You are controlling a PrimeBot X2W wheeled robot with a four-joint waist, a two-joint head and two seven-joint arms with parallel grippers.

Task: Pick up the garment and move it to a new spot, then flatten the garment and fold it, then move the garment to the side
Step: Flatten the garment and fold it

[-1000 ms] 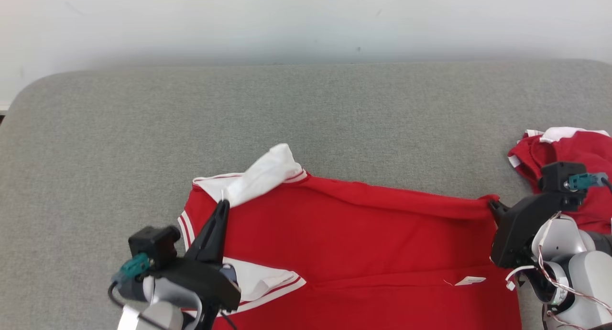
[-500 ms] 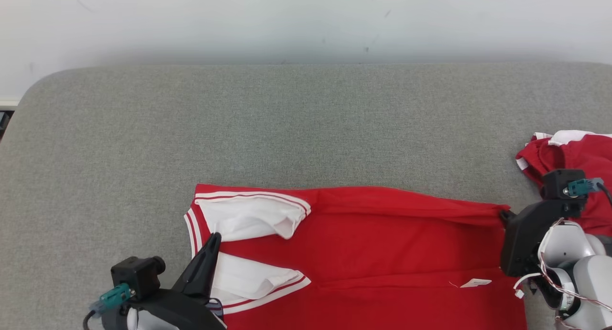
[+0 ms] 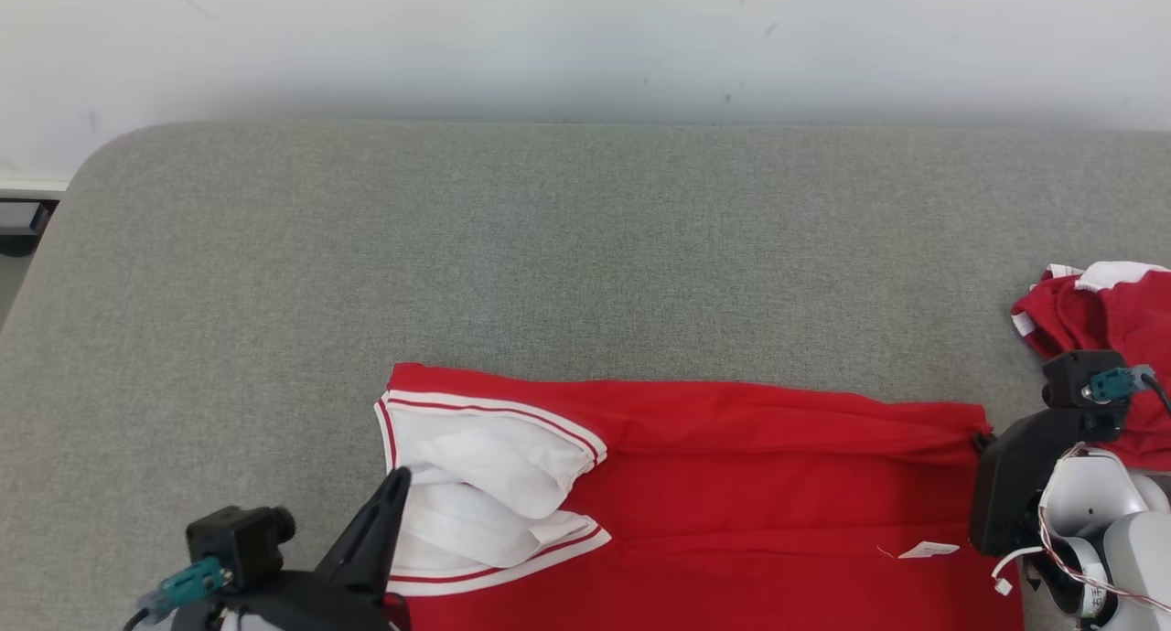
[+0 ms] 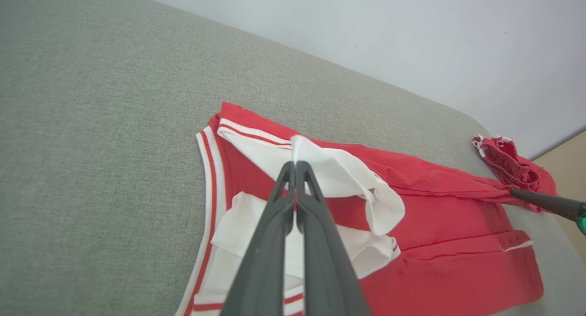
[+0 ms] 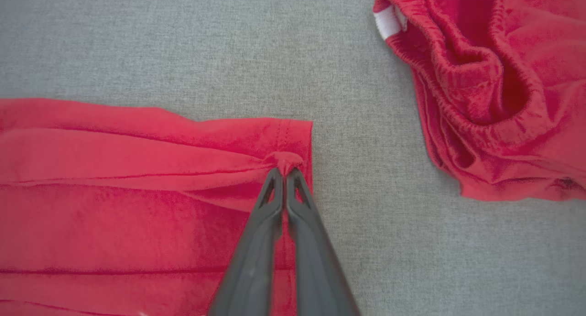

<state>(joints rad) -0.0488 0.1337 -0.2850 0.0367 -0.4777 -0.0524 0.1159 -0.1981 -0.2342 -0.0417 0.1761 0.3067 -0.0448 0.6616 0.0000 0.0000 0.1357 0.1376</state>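
Left pincer (image 4: 295, 166): mine, closed, fingers pressed together, tips pinching the white flap (image 4: 339, 174) at the left end of the garment (image 3: 750, 466). The flap peaks up at the tips. The garment is red with white, red-striped trim and lies spread lengthwise along the near edge of the grey worktop (image 3: 549, 247), from left of centre out to the right. A small white tag (image 3: 926, 550) sits on its near right part. Right pincer (image 5: 284, 171): mine, closed on a bunched nub of the garment's right hem. Further right, apart from it, a second red garment (image 5: 494, 91) lies crumpled, with a white bit on its edge.
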